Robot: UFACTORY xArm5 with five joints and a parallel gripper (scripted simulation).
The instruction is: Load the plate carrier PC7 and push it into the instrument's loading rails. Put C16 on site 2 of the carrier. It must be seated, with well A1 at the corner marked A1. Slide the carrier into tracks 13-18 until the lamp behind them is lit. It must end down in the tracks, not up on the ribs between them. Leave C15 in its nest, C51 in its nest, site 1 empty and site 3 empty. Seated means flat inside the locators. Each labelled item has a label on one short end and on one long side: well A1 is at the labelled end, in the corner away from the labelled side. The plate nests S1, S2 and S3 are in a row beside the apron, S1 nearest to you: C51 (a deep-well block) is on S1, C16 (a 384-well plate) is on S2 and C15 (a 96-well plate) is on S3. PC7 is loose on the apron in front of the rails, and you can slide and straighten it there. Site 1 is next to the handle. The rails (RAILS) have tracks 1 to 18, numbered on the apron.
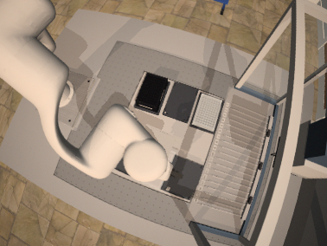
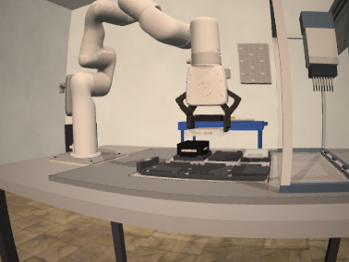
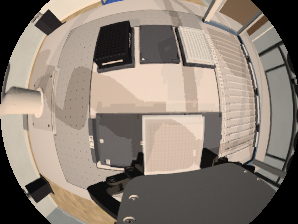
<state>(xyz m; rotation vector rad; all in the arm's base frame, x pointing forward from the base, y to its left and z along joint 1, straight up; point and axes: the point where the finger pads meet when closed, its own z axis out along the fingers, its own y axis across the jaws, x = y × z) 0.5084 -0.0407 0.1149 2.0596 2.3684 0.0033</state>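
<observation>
My gripper (image 2: 208, 124) is shut on the 384-well plate C16 (image 2: 208, 131) and holds it level, well above the carrier PC7 (image 2: 203, 171). In the wrist view the plate (image 3: 173, 144) shows as a pale rectangle between the fingers, over the carrier's dark deck (image 3: 119, 141). In the overhead view the arm hides most of the carrier; only its end towards the rails shows. Nest S2 (image 1: 181, 101) is bare. The black deep-well block C51 (image 1: 151, 92) sits on S1 and the white 96-well plate C15 (image 1: 207, 112) on S3.
The ribbed loading rails (image 1: 235, 152) lie to the right of the apron, inside the instrument frame, with a frame post (image 2: 286, 97) at their front corner. A pipetting head (image 2: 319, 46) hangs above the rails. A blue bench (image 2: 222, 125) stands behind the table.
</observation>
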